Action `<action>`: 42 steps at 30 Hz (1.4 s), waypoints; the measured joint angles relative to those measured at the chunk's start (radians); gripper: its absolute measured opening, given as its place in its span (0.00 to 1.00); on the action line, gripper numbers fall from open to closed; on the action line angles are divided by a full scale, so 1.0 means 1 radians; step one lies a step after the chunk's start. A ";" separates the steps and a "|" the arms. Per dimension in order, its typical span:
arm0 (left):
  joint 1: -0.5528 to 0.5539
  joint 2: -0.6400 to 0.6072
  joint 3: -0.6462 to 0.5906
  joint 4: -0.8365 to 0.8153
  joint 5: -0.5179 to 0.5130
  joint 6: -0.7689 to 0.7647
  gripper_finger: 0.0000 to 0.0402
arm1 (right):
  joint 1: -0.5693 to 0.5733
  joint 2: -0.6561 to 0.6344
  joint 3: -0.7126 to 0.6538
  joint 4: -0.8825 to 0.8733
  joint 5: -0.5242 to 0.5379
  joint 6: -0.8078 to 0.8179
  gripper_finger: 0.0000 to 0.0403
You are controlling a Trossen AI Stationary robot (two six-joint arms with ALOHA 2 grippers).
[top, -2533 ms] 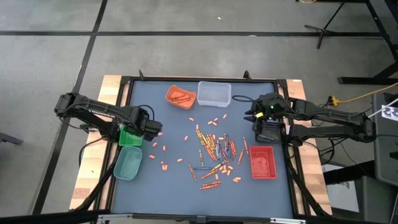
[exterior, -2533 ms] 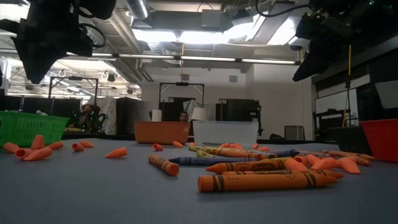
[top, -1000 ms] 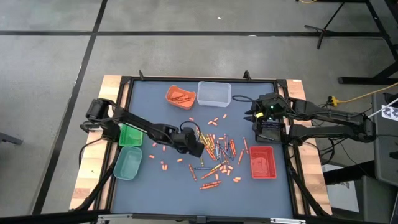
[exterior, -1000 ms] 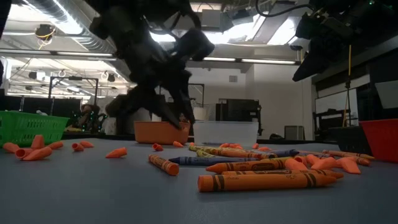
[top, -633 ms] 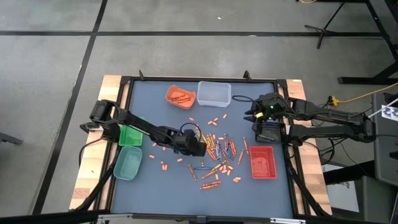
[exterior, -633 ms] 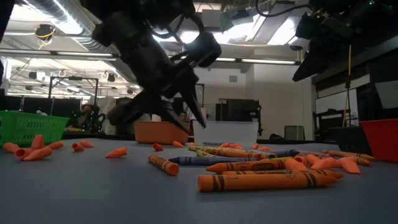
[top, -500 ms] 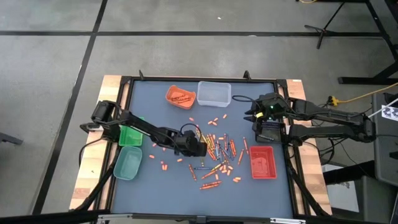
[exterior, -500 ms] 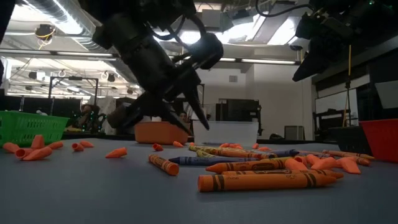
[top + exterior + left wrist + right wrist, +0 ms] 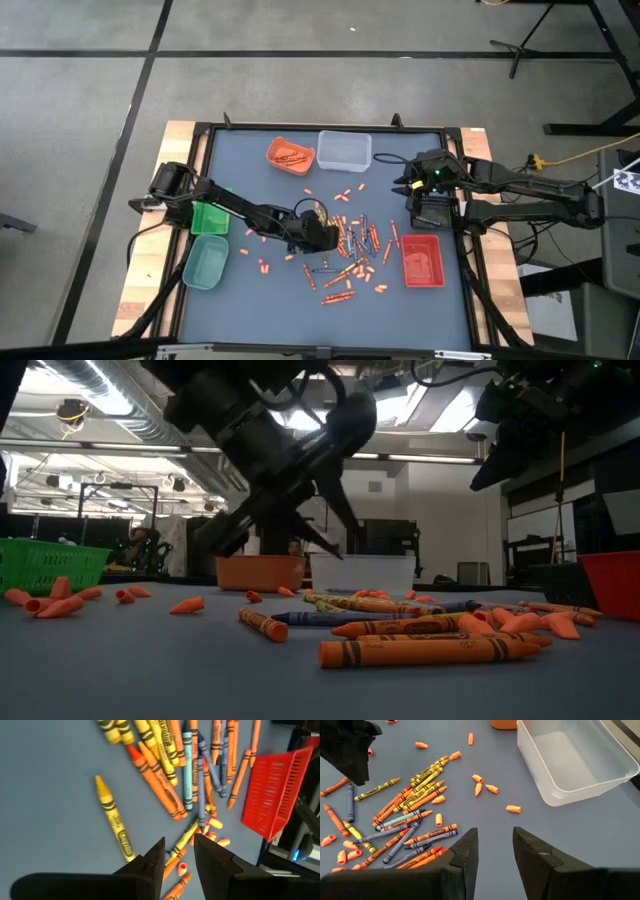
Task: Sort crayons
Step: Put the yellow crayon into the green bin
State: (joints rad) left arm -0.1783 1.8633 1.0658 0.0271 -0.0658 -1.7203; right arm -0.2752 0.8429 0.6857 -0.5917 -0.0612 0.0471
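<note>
Many crayons (image 9: 350,245) in orange, yellow, red and blue lie in a loose pile on the blue table's middle; they also show in the low view (image 9: 420,652) and the right wrist view (image 9: 405,815). My left gripper (image 9: 325,232) hangs open just above the pile's left edge, touching nothing. In its wrist view (image 9: 179,851) a yellow crayon (image 9: 114,817) lies apart from the pile (image 9: 170,765). My right gripper (image 9: 401,186) waits open and empty above the table's right side, its fingers (image 9: 465,855) facing the pile.
An orange tray (image 9: 290,155) and a clear tub (image 9: 344,150) stand at the far edge. A red tray (image 9: 422,260) stands right of the pile. A green basket (image 9: 210,218) and a pale green tray (image 9: 205,262) stand at the left. Short orange crayon bits (image 9: 262,240) are scattered about.
My left gripper has gone a long way toward the table's right edge, from beside the green basket to over the crayon pile's left edge, staying open. The crayons have not moved.
</note>
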 joint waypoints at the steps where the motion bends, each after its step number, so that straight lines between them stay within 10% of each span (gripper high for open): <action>1: 0.000 0.000 0.014 -0.012 -0.002 0.000 0.22 | 0.000 0.000 0.000 0.000 0.000 0.000 0.30; 17: -0.023 0.011 0.263 -0.486 -0.108 0.003 0.19 | 0.000 0.000 0.000 0.000 0.000 0.000 0.30; 42: -0.045 0.195 0.309 -0.563 -0.108 -0.024 0.19 | 0.000 0.000 0.000 -0.001 0.000 0.000 0.30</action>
State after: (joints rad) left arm -0.2230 2.0582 1.3746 -0.5358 -0.1741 -1.7439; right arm -0.2749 0.8433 0.6857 -0.5926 -0.0611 0.0467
